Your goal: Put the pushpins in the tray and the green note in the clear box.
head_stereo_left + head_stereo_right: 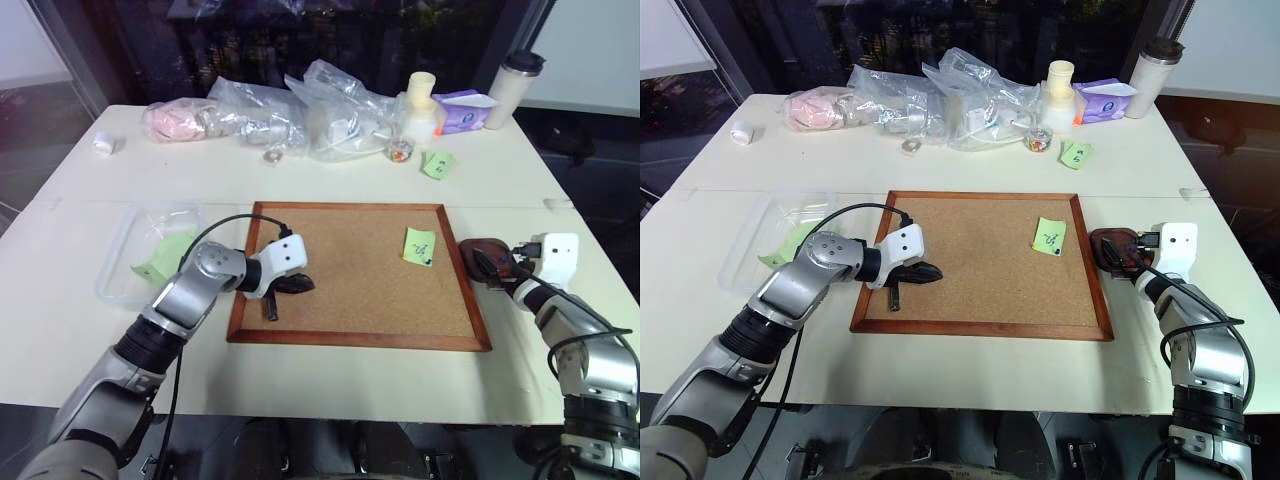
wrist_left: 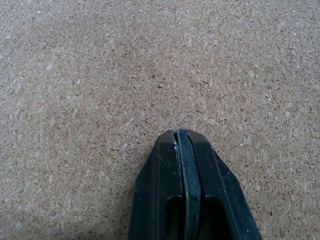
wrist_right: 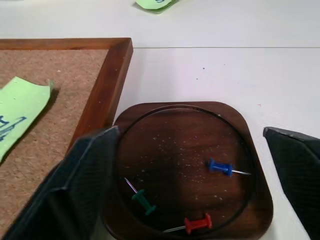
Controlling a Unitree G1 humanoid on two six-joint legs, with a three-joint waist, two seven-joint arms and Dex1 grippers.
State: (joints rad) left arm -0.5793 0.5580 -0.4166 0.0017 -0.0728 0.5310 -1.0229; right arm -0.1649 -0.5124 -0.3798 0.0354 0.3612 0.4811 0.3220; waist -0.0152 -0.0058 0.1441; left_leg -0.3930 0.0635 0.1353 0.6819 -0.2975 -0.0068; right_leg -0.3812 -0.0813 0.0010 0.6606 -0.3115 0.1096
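Your right gripper (image 3: 200, 175) is wide open and holds nothing. It hangs just over the tray (image 3: 150, 120), pointing forward and a little down, with that arm bent in from the bench's (image 1: 330, 180) right side. Three pushpins (image 3: 197, 223) lie in the tray (one blue, one green, one red). The tray sits just beside the cork board's (image 1: 340, 300) right edge. Your left gripper (image 1: 293, 284) is squeezed shut with nothing in it, low over the board's left part, and that arm reaches in from the left. The green note (image 1: 419, 246) lies on the board near its right edge. The clear box (image 1: 130, 245) sits left of the board.
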